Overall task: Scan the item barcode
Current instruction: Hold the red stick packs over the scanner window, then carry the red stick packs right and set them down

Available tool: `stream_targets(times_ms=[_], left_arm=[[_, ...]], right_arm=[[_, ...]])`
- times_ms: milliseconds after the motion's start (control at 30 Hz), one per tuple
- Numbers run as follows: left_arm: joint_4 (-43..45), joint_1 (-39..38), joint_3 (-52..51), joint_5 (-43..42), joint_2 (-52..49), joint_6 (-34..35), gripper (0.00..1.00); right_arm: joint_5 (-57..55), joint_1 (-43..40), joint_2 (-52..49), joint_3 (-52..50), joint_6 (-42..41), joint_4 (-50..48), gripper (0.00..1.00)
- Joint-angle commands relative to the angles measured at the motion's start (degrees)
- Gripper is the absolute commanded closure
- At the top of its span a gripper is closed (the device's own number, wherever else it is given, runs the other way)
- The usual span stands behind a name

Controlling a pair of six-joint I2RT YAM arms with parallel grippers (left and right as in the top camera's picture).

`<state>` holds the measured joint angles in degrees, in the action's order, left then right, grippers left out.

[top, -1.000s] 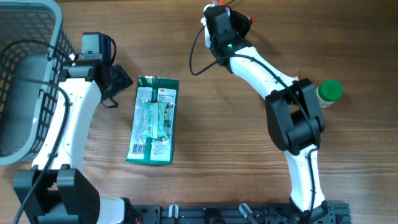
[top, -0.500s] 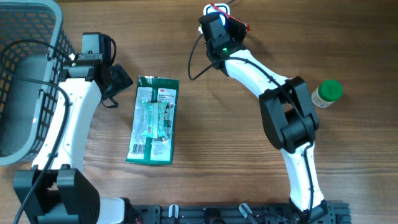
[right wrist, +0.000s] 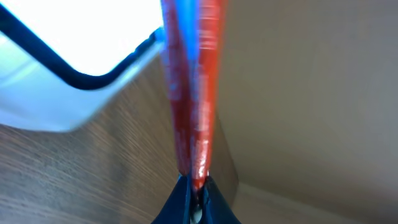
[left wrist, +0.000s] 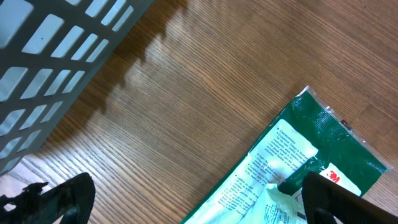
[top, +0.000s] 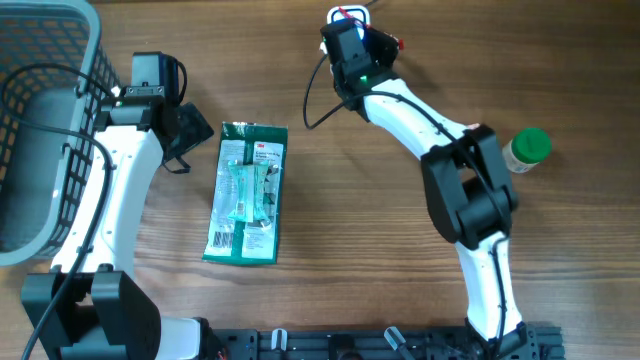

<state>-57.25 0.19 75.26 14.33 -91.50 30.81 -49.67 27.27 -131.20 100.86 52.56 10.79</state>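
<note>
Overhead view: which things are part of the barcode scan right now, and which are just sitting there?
In the job:
- right gripper, shut on a thin red item
- white corded device, likely the scanner

Lying about:
- green packet
- green-capped bottle
- grey basket
- left gripper, open, empty

- My left arm stood bent alongside the green packet (top: pixel 246 193), with the left gripper (top: pixel 196 142) just left of the packet's top corner, jaws spread wide.
- My right arm reached well beyond the packet's far end, the right gripper (right wrist: pixel 194 186) pinched tight on a thin red strip (right wrist: pixel 191 93).
</note>
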Motion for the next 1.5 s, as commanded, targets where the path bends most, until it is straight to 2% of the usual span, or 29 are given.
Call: stream_targets(times_ms=[0, 100, 233, 333, 400, 467, 533, 600, 767, 800, 933, 1033, 1167, 1300, 1467], left_arm=[[-0.02, 0.26, -0.39, 0.72, -0.33, 1.18, 0.0], [-0.04, 0.26, -0.39, 0.72, -0.33, 1.18, 0.0], [-0.04, 0.26, -0.39, 0.72, -0.33, 1.18, 0.0], [-0.02, 0.24, -0.39, 0.72, -0.33, 1.18, 0.0], [-0.04, 0.26, -0.39, 0.72, -0.33, 1.18, 0.0], [-0.02, 0.26, -0.39, 0.72, -0.33, 1.18, 0.0], [-0.02, 0.24, -0.39, 0.72, -0.33, 1.18, 0.0], [-0.02, 0.24, -0.39, 0.72, -0.33, 1.18, 0.0], [-0.02, 0.26, -0.39, 0.72, -0.33, 1.18, 0.0], [-0.02, 0.26, -0.39, 0.72, -0.33, 1.18, 0.0], [-0.04, 0.24, -0.39, 0.72, -0.33, 1.18, 0.0], [-0.04, 0.24, -0.39, 0.72, -0.33, 1.18, 0.0], [-0.02, 0.24, -0.39, 0.72, -0.33, 1.18, 0.0], [-0.02, 0.24, -0.39, 0.72, -0.33, 1.18, 0.0], [0.96, 0.26, -0.37, 1.57, -0.33, 0.98, 0.0]], right_arm=[[1.05, -1.77, 13.0, 0.26, -6.01, 1.44, 0.96], [4.72, -3.15, 19.21, 0.26, -14.21, 8.61, 0.96], [18.88, -7.43, 25.94, 0.26, -29.68, 27.43, 0.96], [30.67, -11.87, 26.62, 0.26, -39.23, 40.79, 0.96], [40.09, -15.37, 25.77, -0.07, -42.62, 48.94, 0.96], [46.82, -18.51, 24.61, -1.18, -45.68, 54.58, 0.96], [48.7, -21.09, 23.8, -3.74, -50.42, 57.22, 0.96], [48.72, -22.99, 23.56, -7.34, -53.92, 57.22, 0.96], [48.68, -24.13, 23.56, -16.48, -54.18, 51.32, 0.95], [48.68, -24.13, 23.56, -17.53, -54.18, 50.42, 0.91], [48.68, -24.13, 23.56, -19.5, -54.18, 48.63, 0.59], [49.33, -24.04, 23.56, -19.52, -56.46, 47.65, 0.52], [61.48, -23.15, 23.56, -19.52, -63.98, 45.33, 0.51], [76.65, -19.96, 23.56, -19.58, -65.48, 40.76, 0.49], [79.76, -12.11, 23.52, -19.61, -74.18, 32.28, 0.47]])
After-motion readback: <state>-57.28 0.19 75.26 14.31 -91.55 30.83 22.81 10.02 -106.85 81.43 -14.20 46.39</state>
